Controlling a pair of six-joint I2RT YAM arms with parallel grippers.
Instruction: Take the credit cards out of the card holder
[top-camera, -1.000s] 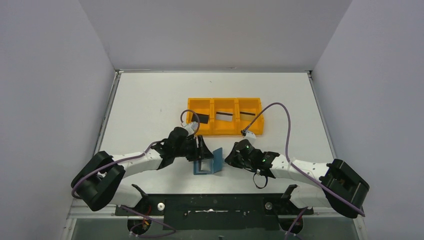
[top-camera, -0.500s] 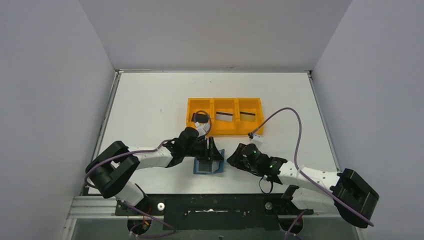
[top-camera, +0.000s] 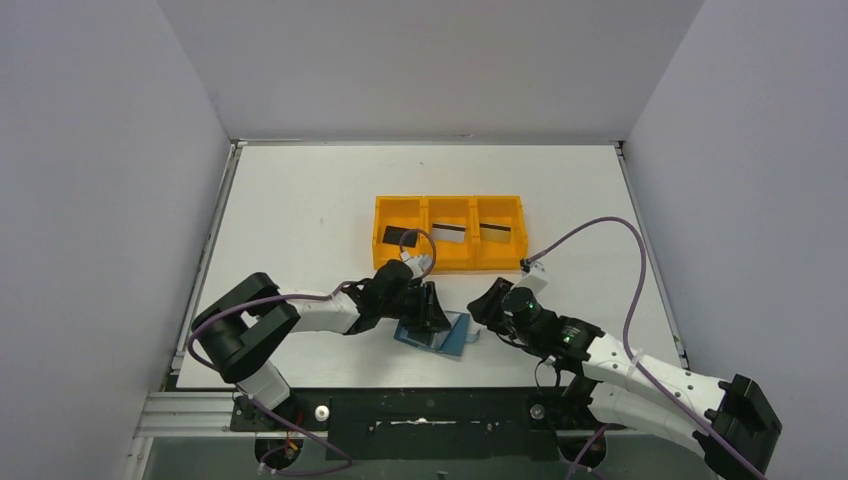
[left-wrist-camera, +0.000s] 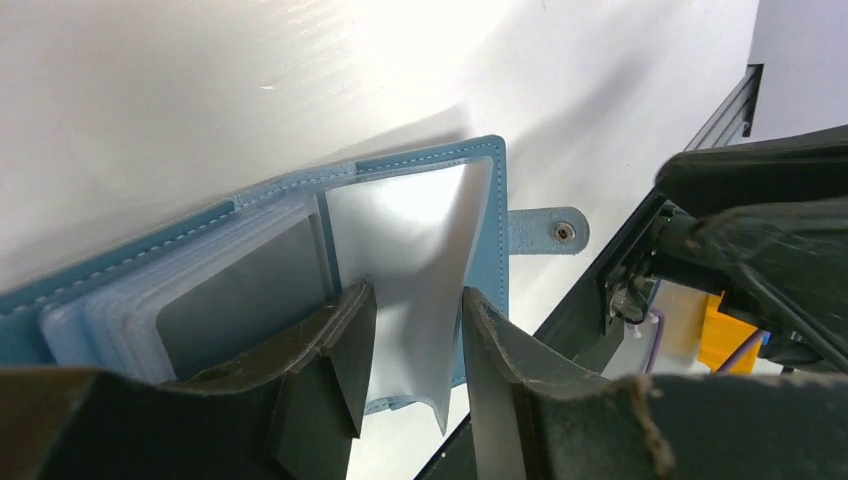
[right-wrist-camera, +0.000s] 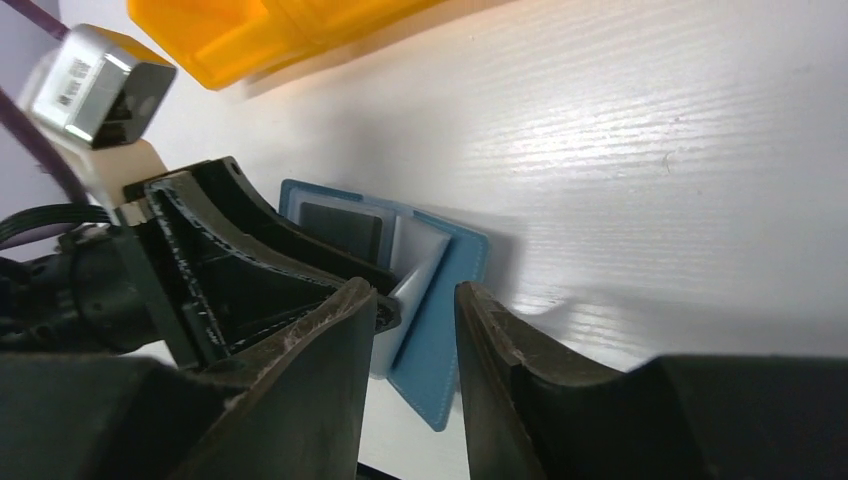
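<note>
The teal-blue card holder (top-camera: 452, 338) lies open and flat near the table's front edge. Its clear sleeves hold a grey credit card (left-wrist-camera: 240, 300), also seen as a grey credit card (right-wrist-camera: 340, 228) in the right wrist view. My left gripper (top-camera: 430, 310) is down on the card holder (left-wrist-camera: 420, 165). The left gripper (left-wrist-camera: 415, 315) is open, with a loose clear sleeve (left-wrist-camera: 435, 290) curling up between its fingers. My right gripper (top-camera: 483, 308) sits just right of the wallet. The right gripper (right-wrist-camera: 412, 310) is open and empty, its fingers on either side of the card holder's (right-wrist-camera: 445, 330) cover edge.
An orange three-compartment tray (top-camera: 450, 265) stands behind the wallet. It holds a black card (top-camera: 400, 236) and one silver-grey and one gold striped card (top-camera: 450, 233) (top-camera: 495, 230). The snap tab (left-wrist-camera: 545, 230) points to the right. Both arms crowd the wallet.
My right gripper opened and let go of the wallet's raised flap, which dropped flat, and drew back to the right. My left gripper slid right onto the wallet and narrowed around a sleeve.
</note>
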